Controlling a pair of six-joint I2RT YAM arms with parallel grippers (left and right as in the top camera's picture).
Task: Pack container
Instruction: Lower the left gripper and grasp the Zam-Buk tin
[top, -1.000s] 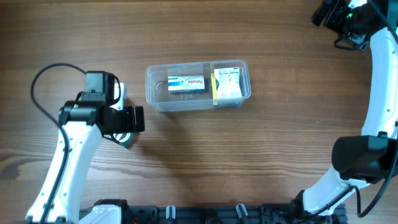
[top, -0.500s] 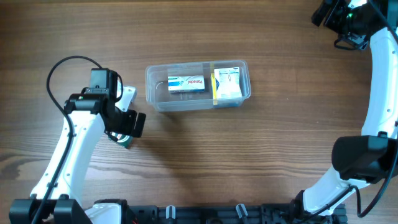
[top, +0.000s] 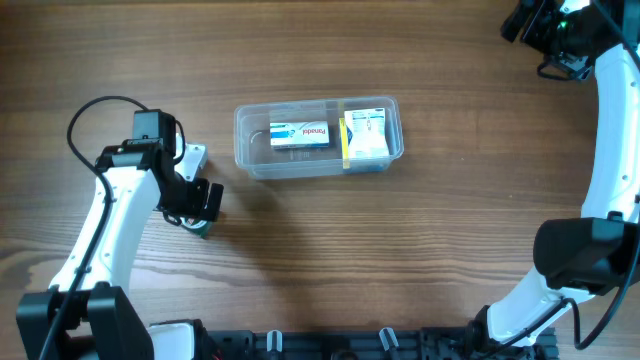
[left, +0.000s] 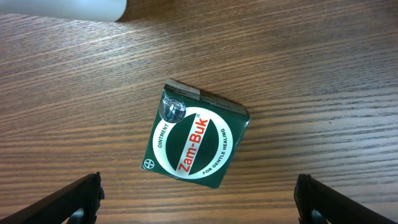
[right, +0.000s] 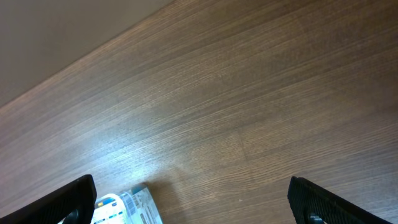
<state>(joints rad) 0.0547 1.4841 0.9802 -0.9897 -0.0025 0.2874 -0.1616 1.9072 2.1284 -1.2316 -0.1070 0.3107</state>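
The clear container (top: 248, 160) lies at the table's middle and holds a blue-and-white box (top: 300, 134) and a white-and-yellow box (top: 366, 134). A green Zam-Buk box (left: 196, 142) lies flat on the wood; in the overhead view (top: 204, 229) it peeks out under my left gripper (top: 200, 203). The left gripper (left: 199, 202) is open and empty, hovering above the green box with its fingers wide to either side. My right gripper (top: 527, 22) is open and empty, high at the far right corner. A corner of a printed white-and-blue package shows low in the right wrist view.
A white rounded object (left: 62, 7) sits at the top edge of the left wrist view, just beyond the green box. A black cable loops over the left arm (top: 85, 115). The right arm (top: 615, 130) runs down the right edge.
My left arm has swung and its wrist has shifted slightly left and toward the front edge, staying over the green box. The boxes, container and right arm have not moved.
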